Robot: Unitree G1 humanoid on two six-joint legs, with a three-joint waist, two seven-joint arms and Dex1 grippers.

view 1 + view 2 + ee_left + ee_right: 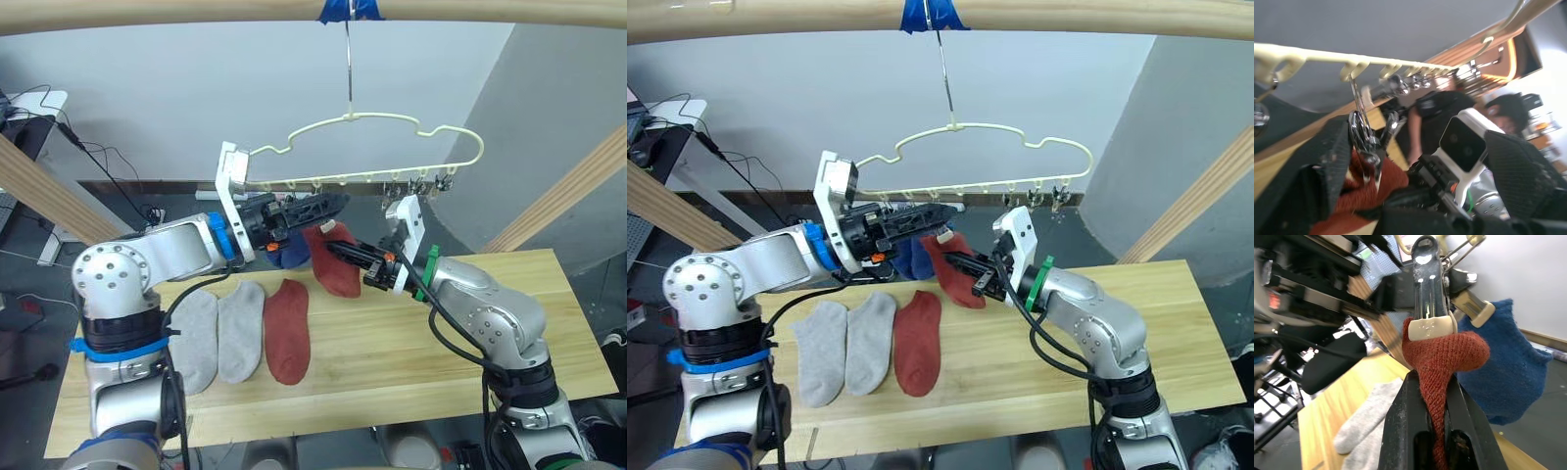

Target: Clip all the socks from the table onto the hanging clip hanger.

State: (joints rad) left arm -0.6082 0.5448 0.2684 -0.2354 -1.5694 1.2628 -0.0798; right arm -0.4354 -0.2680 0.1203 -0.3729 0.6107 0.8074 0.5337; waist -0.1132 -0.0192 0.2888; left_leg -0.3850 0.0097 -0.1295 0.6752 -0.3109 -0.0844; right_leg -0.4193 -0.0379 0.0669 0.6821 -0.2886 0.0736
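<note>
While the right claw [338, 251] pinches a red sock [333, 262], the left claw [328, 208] spreads at a clip [1426, 293].

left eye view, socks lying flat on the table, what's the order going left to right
outer light grey sock → second light grey sock → rust red sock. The other rust red sock is held up off the table, so it is left out.

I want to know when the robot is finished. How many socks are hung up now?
Blue socks already hang from the clip hanger; how many, I cannot tell. In hand: the right gripper holds a rust red sock in a metal clip, beside the left gripper. Left on the table: two light grey socks and one red sock.
</note>
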